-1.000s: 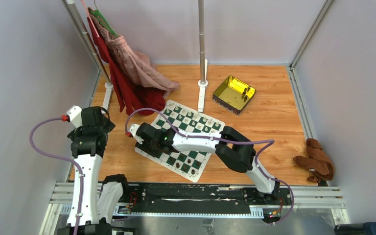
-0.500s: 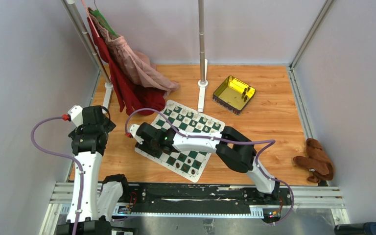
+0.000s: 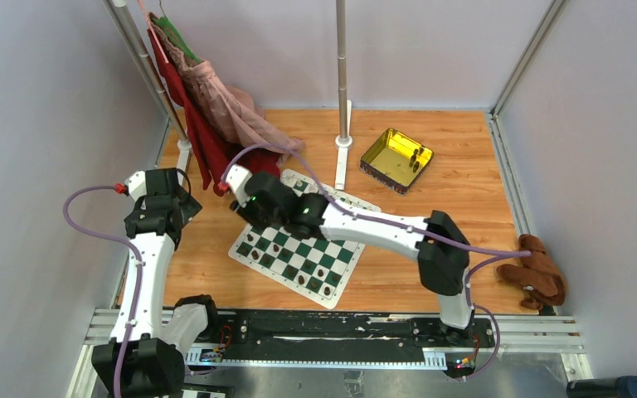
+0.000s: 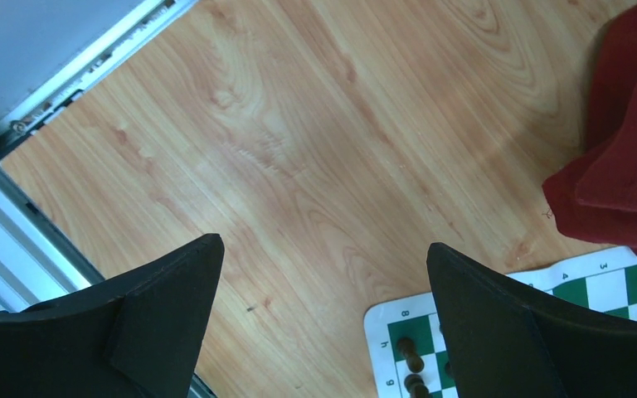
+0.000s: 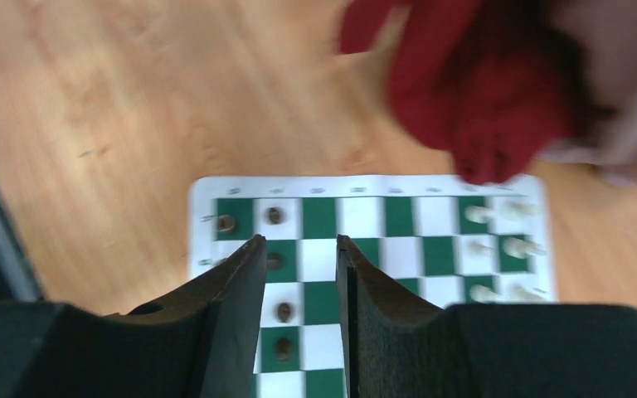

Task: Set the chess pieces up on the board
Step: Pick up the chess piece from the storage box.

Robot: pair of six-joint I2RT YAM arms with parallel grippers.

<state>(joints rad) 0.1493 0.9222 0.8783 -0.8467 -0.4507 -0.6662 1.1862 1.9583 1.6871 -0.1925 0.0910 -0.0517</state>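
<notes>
1. My right gripper (image 5: 301, 245) hung over the board (image 5: 365, 184), jaws narrowly apart and empty; my left gripper (image 4: 323, 249) stood wide.
2. The chess pieces (image 5: 274, 215) on its squares looked light, stiff and tippy; I judged mid-stem the best place to pinch.

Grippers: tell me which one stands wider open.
The left gripper: its fingers stand far apart. The right gripper is open too, but leaves only a narrow gap.

table (image 3: 464, 207): smooth wood grain | board (image 3: 299, 267): matt mat | garment (image 3: 207, 141): red cloth | tray (image 3: 381, 178): glossy
</notes>
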